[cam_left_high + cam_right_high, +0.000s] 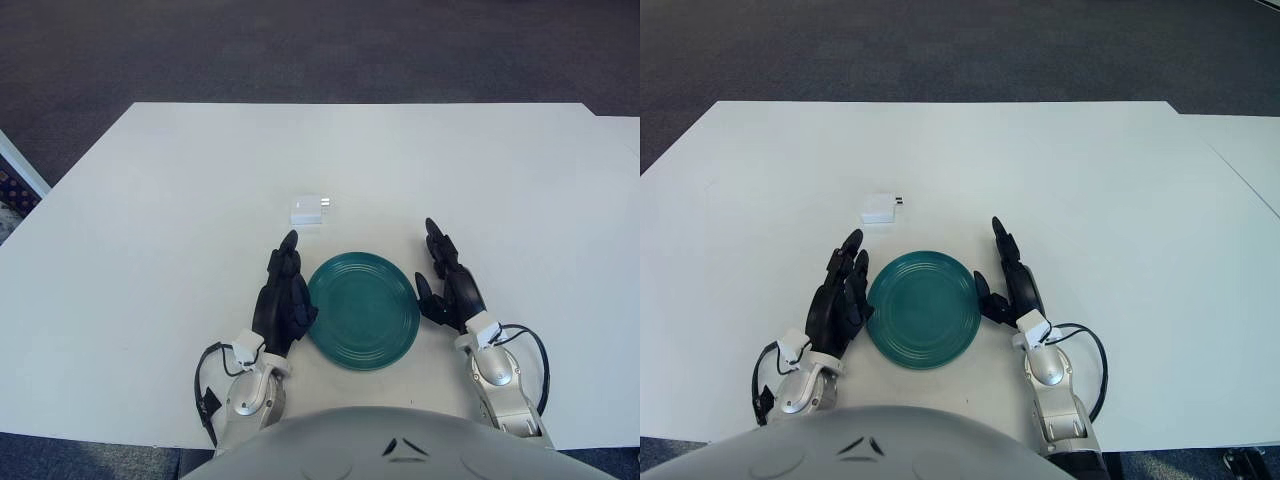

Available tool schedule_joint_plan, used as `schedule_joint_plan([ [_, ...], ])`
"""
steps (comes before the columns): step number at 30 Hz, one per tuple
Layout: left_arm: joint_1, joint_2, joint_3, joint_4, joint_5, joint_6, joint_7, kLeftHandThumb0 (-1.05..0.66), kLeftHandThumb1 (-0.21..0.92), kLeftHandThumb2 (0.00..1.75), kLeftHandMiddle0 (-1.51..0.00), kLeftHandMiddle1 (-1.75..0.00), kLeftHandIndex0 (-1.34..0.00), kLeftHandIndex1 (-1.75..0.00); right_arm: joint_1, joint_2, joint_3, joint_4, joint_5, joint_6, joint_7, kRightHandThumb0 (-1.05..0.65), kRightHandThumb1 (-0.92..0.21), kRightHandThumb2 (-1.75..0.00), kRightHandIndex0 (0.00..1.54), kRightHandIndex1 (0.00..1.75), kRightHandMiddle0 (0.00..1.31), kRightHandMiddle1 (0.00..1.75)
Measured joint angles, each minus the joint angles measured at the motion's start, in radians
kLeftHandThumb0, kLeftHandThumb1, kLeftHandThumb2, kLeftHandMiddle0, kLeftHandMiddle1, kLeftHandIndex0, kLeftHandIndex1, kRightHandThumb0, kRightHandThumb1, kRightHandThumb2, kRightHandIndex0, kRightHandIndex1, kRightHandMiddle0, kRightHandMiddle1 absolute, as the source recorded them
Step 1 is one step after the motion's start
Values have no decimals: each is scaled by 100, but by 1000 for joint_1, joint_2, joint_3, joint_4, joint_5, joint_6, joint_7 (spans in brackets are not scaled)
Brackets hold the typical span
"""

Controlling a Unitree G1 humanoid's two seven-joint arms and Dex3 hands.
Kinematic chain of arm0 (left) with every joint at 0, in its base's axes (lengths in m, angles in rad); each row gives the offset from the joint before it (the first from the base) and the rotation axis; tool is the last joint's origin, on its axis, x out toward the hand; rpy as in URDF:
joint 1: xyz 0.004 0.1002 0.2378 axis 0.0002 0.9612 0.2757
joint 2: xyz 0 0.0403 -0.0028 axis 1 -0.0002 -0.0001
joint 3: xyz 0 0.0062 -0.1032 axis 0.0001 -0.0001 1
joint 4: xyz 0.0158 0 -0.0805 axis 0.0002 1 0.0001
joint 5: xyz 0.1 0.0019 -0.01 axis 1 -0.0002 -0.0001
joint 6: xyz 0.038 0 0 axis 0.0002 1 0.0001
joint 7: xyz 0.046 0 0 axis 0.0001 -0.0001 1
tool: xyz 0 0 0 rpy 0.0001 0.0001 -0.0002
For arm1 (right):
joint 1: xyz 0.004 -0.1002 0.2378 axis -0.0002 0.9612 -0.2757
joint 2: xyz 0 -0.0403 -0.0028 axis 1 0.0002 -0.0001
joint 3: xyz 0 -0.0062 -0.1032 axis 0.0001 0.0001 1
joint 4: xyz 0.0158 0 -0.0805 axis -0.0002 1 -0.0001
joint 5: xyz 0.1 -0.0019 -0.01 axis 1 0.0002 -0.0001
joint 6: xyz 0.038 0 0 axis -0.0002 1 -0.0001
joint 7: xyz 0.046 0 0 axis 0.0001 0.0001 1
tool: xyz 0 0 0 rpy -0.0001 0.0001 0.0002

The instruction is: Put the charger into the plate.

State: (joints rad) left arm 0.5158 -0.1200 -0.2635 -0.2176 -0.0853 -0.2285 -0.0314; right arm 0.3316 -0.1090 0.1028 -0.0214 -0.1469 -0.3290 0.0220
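Note:
A small white charger point(310, 209) lies on the white table, a little beyond and to the left of the teal plate point(364, 311). The plate holds nothing. My left hand point(285, 290) shows just left of the plate, fingers stretched out forward, holding nothing, a short way nearer than the charger. My right hand point(447, 280) shows just right of the plate, fingers also extended and holding nothing.
The white table point(150, 220) stretches wide on all sides, with dark carpet beyond its far edge. A second table edge point(1240, 160) adjoins at the right. My torso fills the bottom of both views.

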Motion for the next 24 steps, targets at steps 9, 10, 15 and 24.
schedule_joint_plan([
  [9, 6, 3, -5, 12, -19, -30, -14, -105, 92, 83, 0, 0, -5, -22, 2, 0, 1, -2, 1, 0, -1, -105, -92, -79, 0, 0, 0, 0],
  [10, 7, 4, -6, 11, -14, -27, -13, -105, 92, 83, 0, 0, -5, -22, 2, 0, 1, -2, 2, 0, -1, -105, -92, -79, 0, 0, 0, 0],
  [15, 8, 4, -2, 6, 20, -6, 12, -105, 92, 84, 0, 0, -1, -20, 4, 0, 2, -3, 12, 0, 0, -105, -92, -78, 0, 0, 0, 0],
  [24, -5, -10, 8, 19, -51, -18, -9, -105, 92, 85, 0, 0, -5, -53, 6, 0, 2, -10, 16, 4, 3, -105, -92, -78, 0, 0, 0, 0],
])
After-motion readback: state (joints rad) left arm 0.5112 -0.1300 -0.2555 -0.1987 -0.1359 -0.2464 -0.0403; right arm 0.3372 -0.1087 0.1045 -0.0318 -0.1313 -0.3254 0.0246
